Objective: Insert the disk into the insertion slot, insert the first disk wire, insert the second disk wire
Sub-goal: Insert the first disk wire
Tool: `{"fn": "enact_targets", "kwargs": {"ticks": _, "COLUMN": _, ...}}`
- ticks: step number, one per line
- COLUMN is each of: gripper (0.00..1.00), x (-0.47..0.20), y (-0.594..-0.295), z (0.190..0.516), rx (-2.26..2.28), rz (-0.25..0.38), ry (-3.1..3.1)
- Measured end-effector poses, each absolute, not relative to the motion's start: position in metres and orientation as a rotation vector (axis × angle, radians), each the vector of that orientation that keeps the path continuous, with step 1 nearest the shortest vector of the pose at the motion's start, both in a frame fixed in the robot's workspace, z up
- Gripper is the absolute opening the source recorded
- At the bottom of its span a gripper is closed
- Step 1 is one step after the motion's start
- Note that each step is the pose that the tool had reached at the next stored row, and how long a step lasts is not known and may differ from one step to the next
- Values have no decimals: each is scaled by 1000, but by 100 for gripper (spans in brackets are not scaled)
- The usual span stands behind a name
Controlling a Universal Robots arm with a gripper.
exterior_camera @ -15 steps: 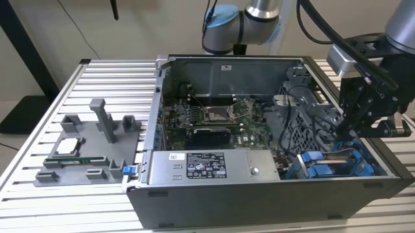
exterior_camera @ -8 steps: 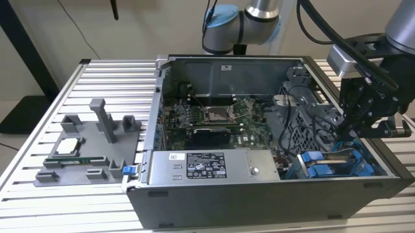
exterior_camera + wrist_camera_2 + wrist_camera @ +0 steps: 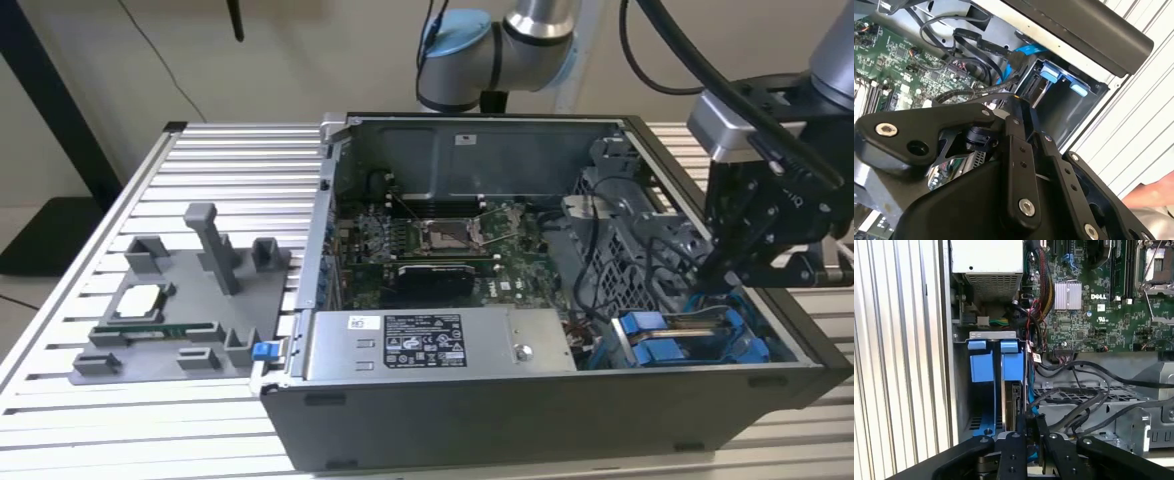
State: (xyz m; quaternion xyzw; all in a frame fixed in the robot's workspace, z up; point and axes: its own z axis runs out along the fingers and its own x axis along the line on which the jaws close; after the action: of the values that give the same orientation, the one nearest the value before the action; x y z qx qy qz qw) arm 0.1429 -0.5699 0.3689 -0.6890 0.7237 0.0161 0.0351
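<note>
The disk (image 3: 1014, 407) stands on its edge inside the insertion slot (image 3: 990, 334). I see its thin dark side running back from its blue pull tab (image 3: 1013, 366). A second blue tab (image 3: 977, 365) sits just beside it on the next bay. The slot is at the near corner of the computer case (image 3: 534, 420), on the exterior view's right.

My gripper (image 3: 1030, 422) hangs right over the back end of the disk. Its two fingers (image 3: 1020, 426) are pulled close together, with only a thin gap between the tips. I cannot tell if anything is pinched there. In the exterior view the gripper (image 3: 718, 278) points down into that same corner of the case.

A thin blue cable (image 3: 1030, 399) runs beside the disk up to the fingertips. A bunch of black wires (image 3: 1081, 400) loops loose next to the slot. Past them lies the green motherboard (image 3: 1094, 315). The silver power supply (image 3: 427, 345) lies along the case's near edge.

The case sits on a ribbed metal tabletop (image 3: 227, 150). Near the tabletop's edge on the exterior view's left is a grey holder tray (image 3: 194, 315). It has a processor chip (image 3: 139, 300) and a memory stick (image 3: 154, 330) on it.
</note>
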Motion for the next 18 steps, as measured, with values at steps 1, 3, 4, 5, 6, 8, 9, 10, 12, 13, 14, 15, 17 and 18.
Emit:
{"fn": "enact_targets", "kwargs": {"ticks": 1, "gripper": 0, "x": 145, "y": -570, "z": 368, "rx": -2122, "rz": 60, "ry": 2229}}
{"fn": "enact_targets", "kwargs": {"ticks": 3, "gripper": 0, "x": 149, "y": -570, "z": 367, "rx": -2130, "rz": 78, "ry": 2238}}
{"fn": "enact_targets", "kwargs": {"ticks": 4, "gripper": 0, "x": 151, "y": -571, "z": 367, "rx": -2134, "rz": 87, "ry": 2243}}
{"fn": "enact_targets", "kwargs": {"ticks": 5, "gripper": 0, "x": 152, "y": -571, "z": 366, "rx": -2137, "rz": 95, "ry": 2246}}
{"fn": "enact_targets", "kwargs": {"ticks": 6, "gripper": 0, "x": 154, "y": -571, "z": 366, "rx": -2141, "rz": 102, "ry": 2249}}
{"fn": "enact_targets", "kwargs": {"ticks": 8, "gripper": 0, "x": 157, "y": -572, "z": 364, "rx": -2146, "rz": 114, "ry": 2254}}
{"fn": "enact_targets", "kwargs": {"ticks": 9, "gripper": 0, "x": 158, "y": -572, "z": 364, "rx": -2148, "rz": 117, "ry": 2254}}
{"fn": "enact_targets", "kwargs": {"ticks": 10, "gripper": 0, "x": 159, "y": -572, "z": 363, "rx": -2150, "rz": 119, "ry": 2255}}
{"fn": "enact_targets", "kwargs": {"ticks": 12, "gripper": 0, "x": 160, "y": -572, "z": 362, "rx": -2152, "rz": 121, "ry": 2254}}
{"fn": "enact_targets", "kwargs": {"ticks": 13, "gripper": 0, "x": 161, "y": -573, "z": 361, "rx": -2153, "rz": 121, "ry": 2254}}
{"fn": "enact_targets", "kwargs": {"ticks": 14, "gripper": 0, "x": 161, "y": -573, "z": 361, "rx": -2153, "rz": 121, "ry": 2254}}
{"fn": "enact_targets", "kwargs": {"ticks": 15, "gripper": 0, "x": 161, "y": -573, "z": 360, "rx": -2153, "rz": 121, "ry": 2254}}
{"fn": "enact_targets", "kwargs": {"ticks": 17, "gripper": 0, "x": 161, "y": -574, "z": 358, "rx": -2153, "rz": 121, "ry": 2253}}
{"fn": "enact_targets", "kwargs": {"ticks": 18, "gripper": 0, "x": 161, "y": -575, "z": 358, "rx": -2154, "rz": 121, "ry": 2253}}
